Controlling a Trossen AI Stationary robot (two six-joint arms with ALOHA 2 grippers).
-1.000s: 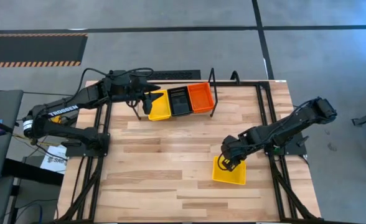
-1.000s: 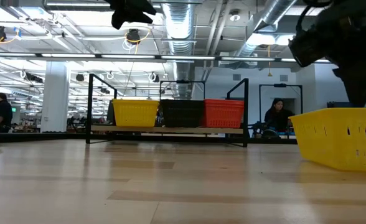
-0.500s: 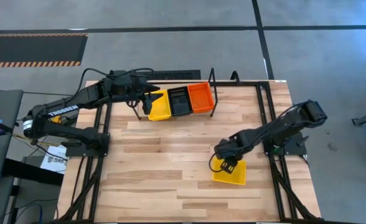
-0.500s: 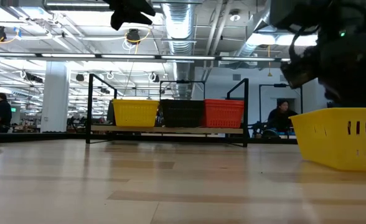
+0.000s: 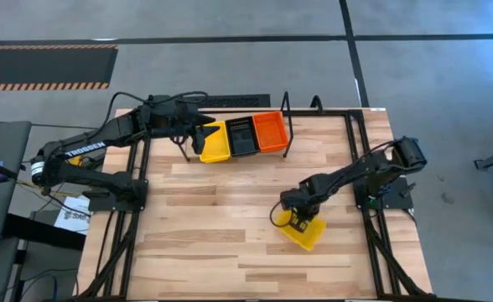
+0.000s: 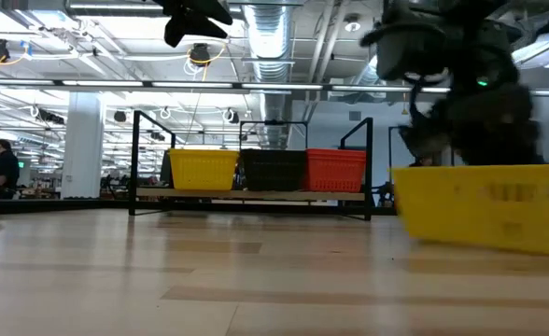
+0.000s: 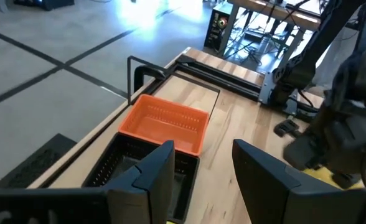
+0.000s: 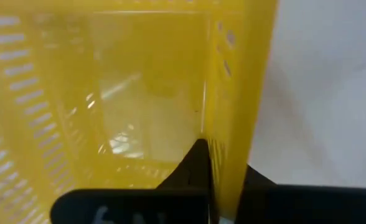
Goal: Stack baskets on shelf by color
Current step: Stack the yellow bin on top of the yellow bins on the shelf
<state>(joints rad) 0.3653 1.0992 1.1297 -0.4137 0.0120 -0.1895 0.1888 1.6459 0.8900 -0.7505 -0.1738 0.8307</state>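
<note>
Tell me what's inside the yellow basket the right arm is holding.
Nothing shows inside the yellow basket; the right wrist view sees only its bare floor and slotted walls. The right gripper pinches one wall, one finger inside. The corner under that finger is covered.

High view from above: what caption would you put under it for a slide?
Right end effector grips a yellow basket on the table while yellow, black and orange baskets sit on the shelf beside the left end effector.

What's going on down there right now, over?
Right gripper shut on the loose yellow basket's wall, mid-table. Left gripper open, hovering by the shelf. Shelf holds yellow, black, red-orange baskets. Nothing between basket and shelf.
</note>
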